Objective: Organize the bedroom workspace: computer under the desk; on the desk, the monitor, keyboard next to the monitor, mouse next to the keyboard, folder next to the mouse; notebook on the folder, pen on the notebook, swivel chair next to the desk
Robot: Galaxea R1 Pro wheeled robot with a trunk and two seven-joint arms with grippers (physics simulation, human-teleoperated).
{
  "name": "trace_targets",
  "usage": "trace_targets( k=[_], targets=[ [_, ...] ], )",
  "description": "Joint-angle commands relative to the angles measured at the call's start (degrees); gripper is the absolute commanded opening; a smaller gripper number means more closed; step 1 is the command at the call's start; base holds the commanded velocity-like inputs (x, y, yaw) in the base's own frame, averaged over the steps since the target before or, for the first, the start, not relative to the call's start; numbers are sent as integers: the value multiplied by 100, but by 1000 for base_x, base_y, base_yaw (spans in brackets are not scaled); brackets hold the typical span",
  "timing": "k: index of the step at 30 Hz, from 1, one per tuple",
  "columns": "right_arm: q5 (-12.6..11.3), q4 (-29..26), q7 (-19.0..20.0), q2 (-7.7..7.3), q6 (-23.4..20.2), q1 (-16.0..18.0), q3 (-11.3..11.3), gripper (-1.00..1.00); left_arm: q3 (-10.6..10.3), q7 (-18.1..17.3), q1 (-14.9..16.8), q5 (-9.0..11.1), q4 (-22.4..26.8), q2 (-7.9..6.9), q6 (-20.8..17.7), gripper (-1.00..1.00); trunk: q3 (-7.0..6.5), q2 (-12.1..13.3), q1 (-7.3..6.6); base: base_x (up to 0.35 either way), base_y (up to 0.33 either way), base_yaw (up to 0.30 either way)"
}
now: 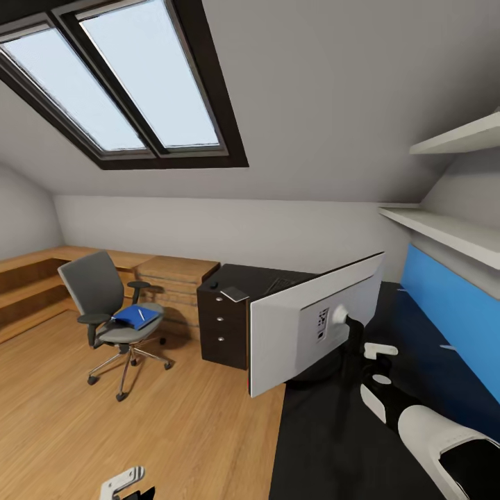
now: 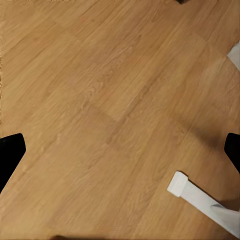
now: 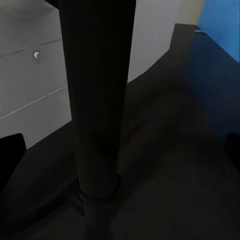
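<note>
Monitor [image 1: 305, 323] stands on the desk [image 1: 333, 444], back panel toward camera, near the desk's front edge. Right arm [image 1: 423, 423] reaches to its stem — gripper in view, fingers open. Swivel chair [image 1: 111, 312] stands on the wood floor [image 1: 139, 430], well apart from the drawer unit [image 1: 223, 326] — blue folder [image 1: 137, 317] on its seat, pen [image 1: 142, 314] on the folder.

1. Floor [image 1: 173, 430]: light honey wood with plank grain, lower left of the head view.
2. Chair [image 1: 111, 312]: grey seat and back, black armrests, chrome base.
3. Folder [image 1: 135, 317]: bright blue, with a thin white pen [image 1: 142, 314] across it.
4. Monitor [image 1: 305, 326]: pale grey back, black stem [image 3: 97, 100].
5. Tabletop [image 1: 333, 430]: black; drawer unit [image 1: 223, 326] black with silver knobs.
6. Wall panel [image 1: 451, 312]: vivid blue, at right.
7. Skylight [image 1: 125, 83]: dark frame, pale blue-white panes, upper left.
8. Walls [image 1: 333, 104]: plain grey.
9. Shelves [image 1: 458, 139]: off-white.
</note>
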State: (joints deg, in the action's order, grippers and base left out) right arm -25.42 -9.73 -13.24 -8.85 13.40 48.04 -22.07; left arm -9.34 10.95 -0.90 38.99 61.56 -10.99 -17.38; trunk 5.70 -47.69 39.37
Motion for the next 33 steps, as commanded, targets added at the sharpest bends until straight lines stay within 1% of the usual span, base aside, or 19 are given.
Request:
trace_targets(
  k=[1,4,5,8,33],
  targets=[
    [-45,2,-22,-2,35,4,-50,100,6,52,1,62,16,-5,-11,100,8,-7,2,0,-1,0],
    [-38,8,-21,-2,79,4,-45,100,119,49,2,63,25,0,-12,100,8,-7,2,0,0,0],
    [-36,11,-21,-2,95,4,-44,100,182,49,2,64,28,4,-11,100,26,-47,24,0,0,0],
    [-35,12,-21,-2,104,4,-43,100,221,51,2,59,30,7,-11,100,80,-167,89,0,0,0],
    [-16,15,-21,-2,111,4,-51,100,246,57,0,30,32,27,-11,100,529,-1170,639,0,0,0]
  ],
)
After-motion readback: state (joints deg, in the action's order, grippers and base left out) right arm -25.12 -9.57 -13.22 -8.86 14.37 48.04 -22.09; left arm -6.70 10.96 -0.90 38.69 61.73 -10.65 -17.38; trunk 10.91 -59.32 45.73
